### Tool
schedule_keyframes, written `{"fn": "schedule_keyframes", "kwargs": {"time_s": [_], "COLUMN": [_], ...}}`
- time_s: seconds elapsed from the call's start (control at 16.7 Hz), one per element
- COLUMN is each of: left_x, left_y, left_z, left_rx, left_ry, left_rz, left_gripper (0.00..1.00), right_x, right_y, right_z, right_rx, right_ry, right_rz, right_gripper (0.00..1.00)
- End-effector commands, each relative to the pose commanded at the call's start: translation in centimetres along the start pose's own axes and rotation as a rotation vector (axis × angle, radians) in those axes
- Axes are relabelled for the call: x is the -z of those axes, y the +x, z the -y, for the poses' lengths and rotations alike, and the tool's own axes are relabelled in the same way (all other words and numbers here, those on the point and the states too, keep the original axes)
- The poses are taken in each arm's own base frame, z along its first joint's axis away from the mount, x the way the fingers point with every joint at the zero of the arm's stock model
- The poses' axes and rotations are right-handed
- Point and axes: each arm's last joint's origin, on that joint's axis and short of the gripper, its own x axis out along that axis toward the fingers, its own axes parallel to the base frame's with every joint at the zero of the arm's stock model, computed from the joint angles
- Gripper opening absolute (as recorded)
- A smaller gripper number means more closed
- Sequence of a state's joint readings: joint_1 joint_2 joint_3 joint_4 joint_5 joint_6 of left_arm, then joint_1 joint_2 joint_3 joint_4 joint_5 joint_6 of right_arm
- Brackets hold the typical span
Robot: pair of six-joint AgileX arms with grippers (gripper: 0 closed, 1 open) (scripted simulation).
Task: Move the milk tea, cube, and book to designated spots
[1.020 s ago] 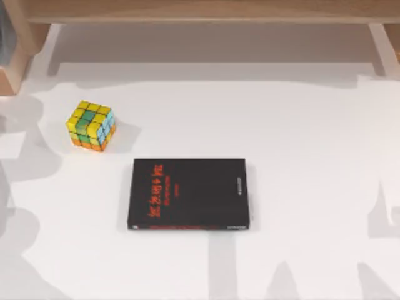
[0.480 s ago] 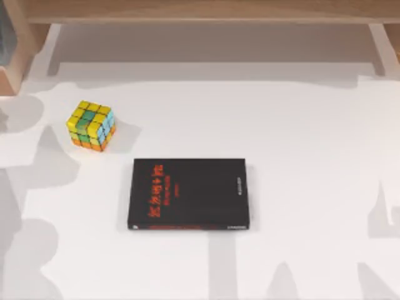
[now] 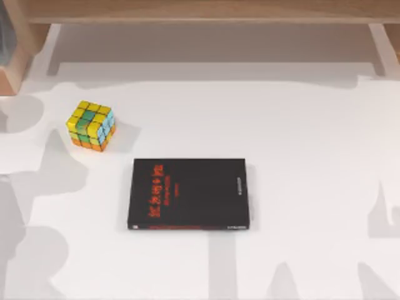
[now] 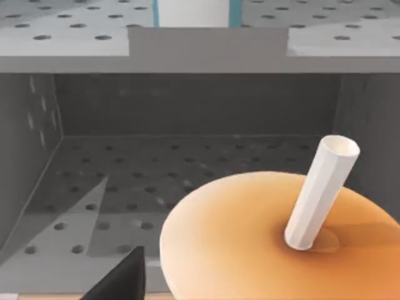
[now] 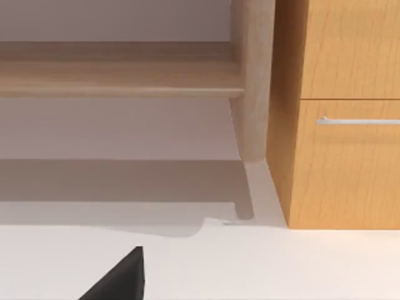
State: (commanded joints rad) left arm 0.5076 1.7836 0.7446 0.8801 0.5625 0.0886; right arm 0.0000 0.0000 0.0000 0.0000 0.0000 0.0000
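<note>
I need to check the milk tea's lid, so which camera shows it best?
The left wrist view: the milk tea sits close below, its orange lid and white straw plain. The top and right wrist views give nothing of it.

The cube [image 3: 91, 125] shows yellow, green, light blue and orange squares on black edges. The black book [image 3: 190, 194] bears red lettering. The table [image 3: 300, 137] is white. The milk tea [image 4: 275, 240] has an orange-tan top, perhaps a lid, with a white straw [image 4: 320, 190]
</note>
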Motion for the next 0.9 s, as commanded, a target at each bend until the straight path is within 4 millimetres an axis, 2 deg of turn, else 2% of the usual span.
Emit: {"fn": "schedule_keyframes", "kwargs": {"time_s": [0.18, 0.3, 0.42, 0.54, 0.78, 0.9], "left_x": [-2.6, -4.7, -5.7, -5.7, -4.8, -4.5], "left_y": [1.0, 2.4, 4.1, 6.1, 9.3, 10.4], "left_z": [1.5, 4.1, 7.8, 12.2, 21.1, 24.6], "left_rx": [0.051, 0.129, 0.233, 0.34, 0.485, 0.504], "left_ry": [0.031, 0.044, 0.032, 0.013, 0.019, 0.054], "left_rz": [0.032, 0.031, -0.035, -0.161, -0.528, -0.736], "left_gripper": [1.0, 1.0, 1.0, 1.0, 1.0, 1.0], "right_x": [0.0, 0.0, 0.0, 0.0, 0.0, 0.0], "right_y": [0.0, 0.0, 0.0, 0.0, 0.0, 0.0], "right_z": [0.0, 0.0, 0.0, 0.0, 0.0, 0.0], "right_rx": [0.0, 0.0, 0.0, 0.0, 0.0, 0.0], "right_ry": [0.0, 0.0, 0.0, 0.0, 0.0, 0.0], "right_rz": [0.0, 0.0, 0.0, 0.0, 0.0, 0.0], "right_gripper": [1.0, 1.0, 1.0, 1.0, 1.0, 1.0]}}
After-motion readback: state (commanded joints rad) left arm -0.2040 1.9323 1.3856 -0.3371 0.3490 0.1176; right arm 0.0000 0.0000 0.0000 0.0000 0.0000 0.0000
